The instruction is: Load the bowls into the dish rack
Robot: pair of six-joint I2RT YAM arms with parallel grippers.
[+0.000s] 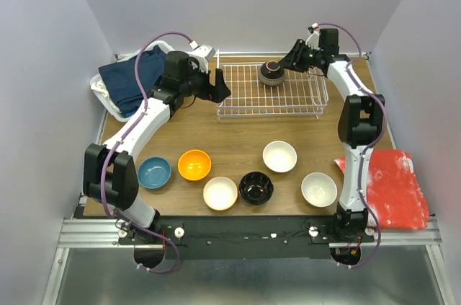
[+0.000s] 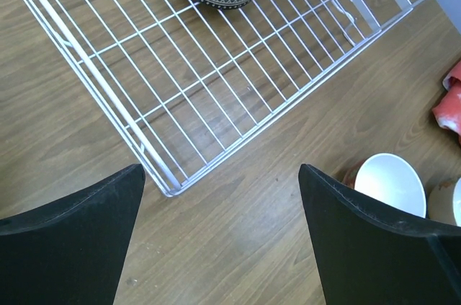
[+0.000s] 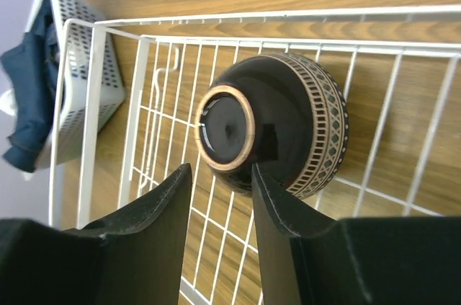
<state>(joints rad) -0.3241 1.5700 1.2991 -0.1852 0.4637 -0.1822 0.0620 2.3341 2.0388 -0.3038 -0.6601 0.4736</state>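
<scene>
The dish rack (image 1: 288, 103) of white wire stands at the back of the table. A dark brown bowl (image 1: 271, 73) with a patterned rim lies upside down in it. My right gripper (image 1: 282, 67) hovers just over that bowl (image 3: 288, 128), jaws open, one fingertip in front of its side; the right gripper (image 3: 221, 169) holds nothing. My left gripper (image 1: 222, 87) stands wide open and empty above the bare table by the rack's front left corner (image 2: 169, 189). On the table lie blue (image 1: 154, 172), orange (image 1: 194, 164), cream (image 1: 220, 193), glossy black (image 1: 256, 188) and two white bowls (image 1: 279, 156) (image 1: 319, 189).
A white plastic basket (image 1: 108, 99) with dark blue cloth (image 1: 133, 78) sits at the back left, close to the rack. A red cloth (image 1: 392, 186) lies at the table's right edge. Grey walls close in the back and both sides.
</scene>
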